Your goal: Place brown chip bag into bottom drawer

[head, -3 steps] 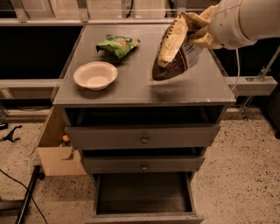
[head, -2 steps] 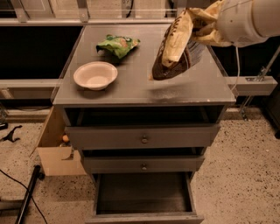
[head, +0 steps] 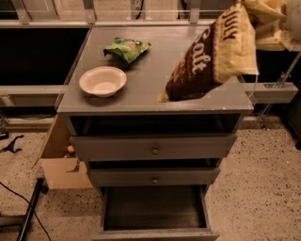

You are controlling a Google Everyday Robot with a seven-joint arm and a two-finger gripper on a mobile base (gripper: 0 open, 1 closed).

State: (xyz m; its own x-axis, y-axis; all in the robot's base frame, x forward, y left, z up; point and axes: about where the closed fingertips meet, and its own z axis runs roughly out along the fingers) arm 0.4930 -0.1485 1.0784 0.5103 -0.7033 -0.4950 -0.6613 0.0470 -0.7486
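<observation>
The brown chip bag, pale yellow with a dark brown panel and white lettering, hangs tilted in the air over the front right part of the cabinet top. My gripper is at the top right edge of the view, shut on the bag's upper end. The bag's lower corner hangs near the top's front edge. The bottom drawer is pulled open at the foot of the cabinet, and its inside shows nothing in it.
A green chip bag and a white bowl lie on the left of the cabinet top. Two knobbed drawers sit slightly open above the bottom one. A cardboard box stands left of the cabinet. Cables lie on the floor.
The gripper has carried the brown chip bag forward and to the right, from the back right of the top toward its front right edge. The bowl and green bag have not moved.
</observation>
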